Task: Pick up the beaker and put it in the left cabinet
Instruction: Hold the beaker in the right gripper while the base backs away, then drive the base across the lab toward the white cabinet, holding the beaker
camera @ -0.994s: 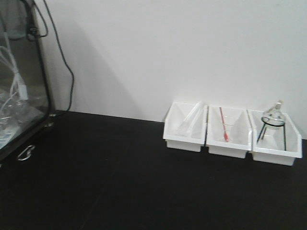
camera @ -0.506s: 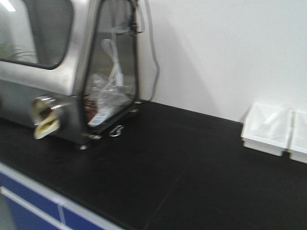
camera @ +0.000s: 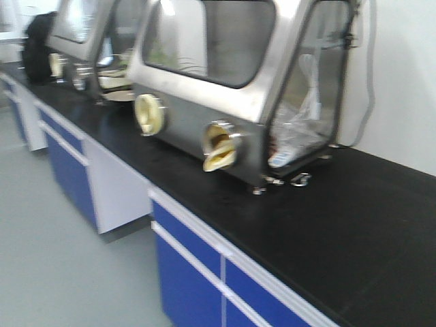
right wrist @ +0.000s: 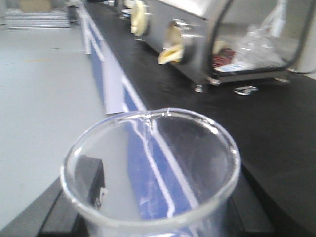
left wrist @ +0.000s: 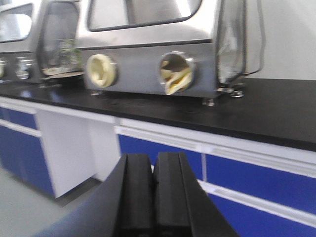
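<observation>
The beaker [right wrist: 150, 168], clear glass with a pour spout at its far rim, fills the lower half of the right wrist view. My right gripper [right wrist: 158, 210] is shut on it, with one black finger [right wrist: 88, 180] showing through the glass on the left and the other at the right of the wall. In the left wrist view my left gripper [left wrist: 153, 163] is shut, its pads pressed together with nothing between them, hanging in front of the bench. Neither gripper shows in the front view. The left cabinet is at the far left of the front view.
A steel glove box [camera: 231, 88] with yellowish ports stands on a long black benchtop [camera: 340, 218]; a second glove box [camera: 88, 34] stands farther left. Blue cabinet fronts [camera: 191, 266] run under the bench. Grey floor [camera: 61, 272] lies to the left.
The front view has swung left: the white trays slid out past the right edge, while the glove boxes, blue bench fronts and floor came into view.
</observation>
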Controlling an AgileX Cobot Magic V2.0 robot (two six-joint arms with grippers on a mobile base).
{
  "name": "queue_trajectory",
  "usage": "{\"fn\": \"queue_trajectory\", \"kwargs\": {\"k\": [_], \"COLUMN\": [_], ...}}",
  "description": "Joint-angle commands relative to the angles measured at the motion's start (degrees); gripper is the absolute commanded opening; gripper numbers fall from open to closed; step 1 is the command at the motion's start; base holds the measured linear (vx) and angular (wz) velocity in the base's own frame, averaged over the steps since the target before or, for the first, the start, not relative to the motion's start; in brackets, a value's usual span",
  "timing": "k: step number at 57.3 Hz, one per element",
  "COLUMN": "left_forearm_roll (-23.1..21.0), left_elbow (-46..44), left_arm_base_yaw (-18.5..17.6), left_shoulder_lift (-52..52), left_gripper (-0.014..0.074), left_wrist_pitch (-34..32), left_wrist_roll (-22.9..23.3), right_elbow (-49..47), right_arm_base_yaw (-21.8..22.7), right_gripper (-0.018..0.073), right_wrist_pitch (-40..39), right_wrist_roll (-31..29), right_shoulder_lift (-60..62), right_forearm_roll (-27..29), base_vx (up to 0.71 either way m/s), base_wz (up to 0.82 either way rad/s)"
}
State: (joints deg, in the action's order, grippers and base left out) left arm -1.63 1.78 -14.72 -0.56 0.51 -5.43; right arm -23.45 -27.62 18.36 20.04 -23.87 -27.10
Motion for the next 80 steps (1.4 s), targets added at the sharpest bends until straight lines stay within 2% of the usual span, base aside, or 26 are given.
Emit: {"fn": "queue_trajectory", "kwargs": {"k": [1, 39, 64, 80], "left_forearm_roll": [-0.47, -0.47, -0.47, -0.47], "left_elbow": [0.94, 0.94, 0.94, 0.94], "left_arm_base_yaw": [-0.22, -0.22, -0.22, -0.22], "left_shoulder_lift": [-1.04, -1.04, -1.04, -1.04], "left_gripper": [0.0001, 0.0001, 0.0001, 0.0001], "left_wrist_pitch": [-4.79, -4.79, -4.79, -4.79], "left_wrist_roll": [0.19, 0.19, 0.19, 0.19], "right_elbow": [-1.78, -1.78, -1.78, -1.78], "right_arm_base_yaw": [0.14, 0.14, 0.14, 0.14], "right_gripper": [-0.0006, -0.0006, -0.0006, -0.0006], "right_wrist_pitch": [-4.67, -4.61, -4.61, -4.61], "right_wrist_roll": [-0.41, -0.41, -0.41, -0.41], "right_shoulder_lift": [-0.21, -0.21, -0.21, -0.21], "right_forearm_roll": [-1.40, -1.40, -1.40, -1.40], "base_vx": [-0.10, 0.03, 0.20, 0.31], "base_wz": [0.67, 0.61, 0.55, 0.26]}}
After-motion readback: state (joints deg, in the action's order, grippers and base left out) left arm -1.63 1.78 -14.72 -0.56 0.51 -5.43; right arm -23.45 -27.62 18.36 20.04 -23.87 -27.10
